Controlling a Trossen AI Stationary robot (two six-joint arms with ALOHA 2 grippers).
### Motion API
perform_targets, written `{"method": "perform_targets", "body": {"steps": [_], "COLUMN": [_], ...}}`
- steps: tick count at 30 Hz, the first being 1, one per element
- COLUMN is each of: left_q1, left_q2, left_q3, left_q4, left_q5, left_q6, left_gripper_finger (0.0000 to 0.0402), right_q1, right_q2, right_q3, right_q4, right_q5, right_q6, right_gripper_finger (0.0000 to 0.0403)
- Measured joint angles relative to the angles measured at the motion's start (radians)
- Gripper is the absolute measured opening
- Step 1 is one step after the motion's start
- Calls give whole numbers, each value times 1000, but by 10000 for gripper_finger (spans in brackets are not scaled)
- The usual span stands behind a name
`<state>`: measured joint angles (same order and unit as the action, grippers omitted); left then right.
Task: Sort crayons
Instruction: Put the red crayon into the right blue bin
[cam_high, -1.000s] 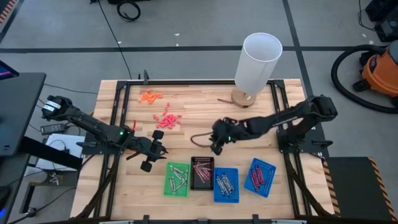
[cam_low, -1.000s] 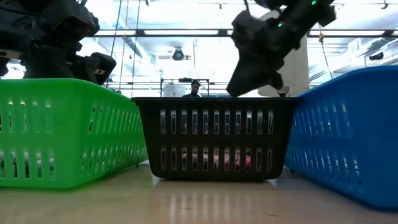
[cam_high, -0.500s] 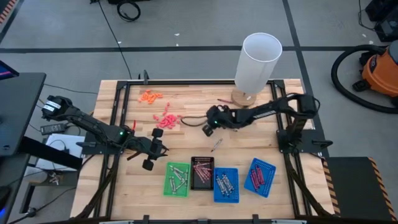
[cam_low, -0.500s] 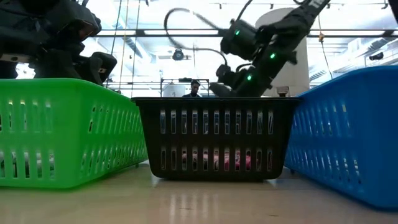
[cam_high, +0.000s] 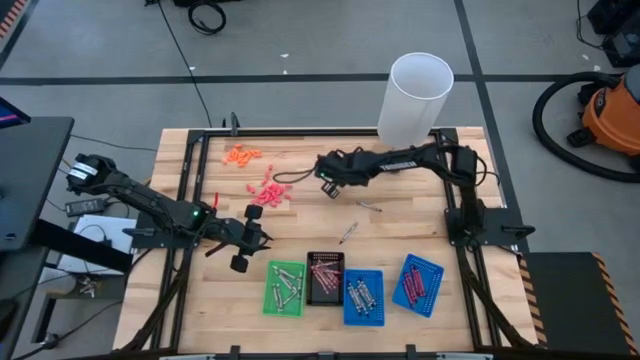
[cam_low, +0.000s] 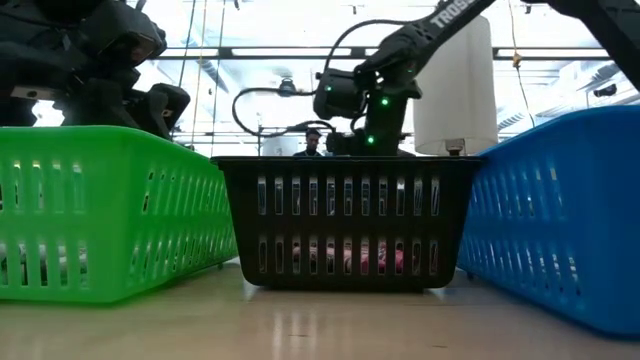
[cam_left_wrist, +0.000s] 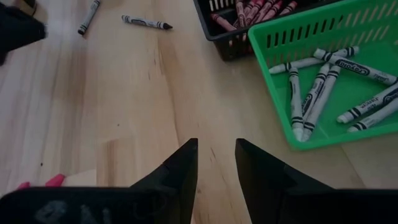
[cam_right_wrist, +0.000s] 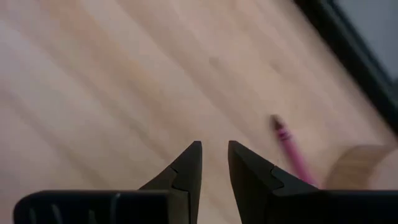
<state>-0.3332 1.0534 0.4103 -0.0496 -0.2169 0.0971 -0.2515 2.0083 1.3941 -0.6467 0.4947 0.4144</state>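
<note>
— Where are the crayons?

— Grey crayons (cam_left_wrist: 323, 84) are seen lying in the green basket (cam_high: 285, 289), and reddish crayons (cam_high: 324, 277) are packed in the black basket (cam_high: 325, 262) just beside it. More grey ones are kept in the blue basket (cam_high: 363, 297), and dark red ones in the tilted blue basket (cam_high: 418, 284) at the end of the row. Two loose crayons (cam_high: 347, 234) are left on the bare wooden table (cam_high: 420, 215), between the baskets and the right gripper (cam_high: 326, 186).

— What is held in the right gripper?

— Nothing is held. Its fingers (cam_right_wrist: 186, 171) are kept a little apart, with only bare wood seen between them. A pink crayon (cam_right_wrist: 290, 148) is seen lying ahead of the fingertips and off to one side, not touched. The gripper is stretched out near a pile of pink bits (cam_high: 270, 192), to the left of the tall white tube (cam_high: 415, 98).

— And the left gripper (cam_high: 243, 250)?

— It is parked over the table, close to the green basket. Its fingers (cam_left_wrist: 178, 176) are also a little apart, and nothing is gripped. The green basket is seen ahead of its fingertips to one side, with the black basket past it.
</note>
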Motion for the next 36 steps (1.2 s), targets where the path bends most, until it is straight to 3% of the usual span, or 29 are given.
{"method": "perform_targets", "body": {"steps": [7,21,26,36], "left_q1": [0,-1,-1,-1], "left_q2": [0,0,0,0], "left_q3": [0,0,0,0], "left_q4": [-8,-11,-12,-12], "left_q5": [0,0,0,0], "left_q6": [-8,-26,-27,-27], "left_gripper_finger": [117,117,117,117], "right_q1": [-104,-203,-238,-290], "right_q2": [16,16,16,36], "right_q3": [31,29,29,29], "right_q4": [-32,-66,-67,-70], "right_q5": [-134,-197,-293,-327], "right_q6": [-110,-94,-94,-93], "right_gripper_finger": [97,206,209,207]}}
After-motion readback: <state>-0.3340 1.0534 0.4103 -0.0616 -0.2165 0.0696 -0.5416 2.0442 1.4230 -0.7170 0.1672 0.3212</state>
